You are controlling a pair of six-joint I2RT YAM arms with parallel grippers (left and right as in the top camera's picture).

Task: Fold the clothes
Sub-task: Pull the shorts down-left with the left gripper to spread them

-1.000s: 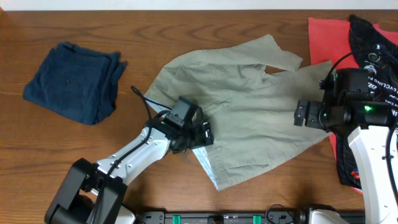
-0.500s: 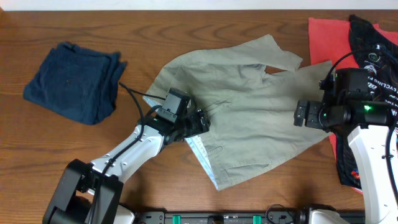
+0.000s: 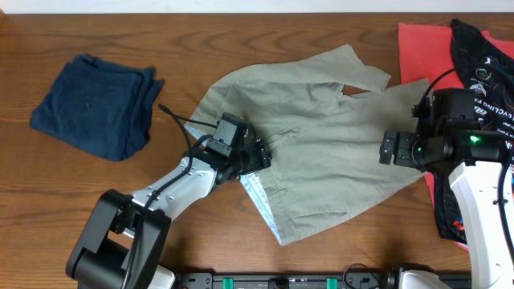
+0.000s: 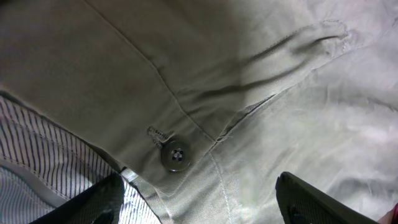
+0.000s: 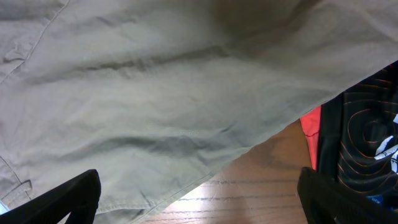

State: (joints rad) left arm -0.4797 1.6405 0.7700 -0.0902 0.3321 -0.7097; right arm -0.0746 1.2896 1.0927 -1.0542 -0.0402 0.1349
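The khaki trousers lie spread mid-table, reaching toward its right edge. The left wrist view shows their button and striped lining, framed by the parted jaws of the left gripper, perhaps touching cloth. The right gripper hangs wide apart over the trousers' right side, beside the black jersey.

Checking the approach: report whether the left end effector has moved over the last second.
Yes. The left end effector has shifted up-frame in the overhead view, away from the khaki trousers' striped lining.
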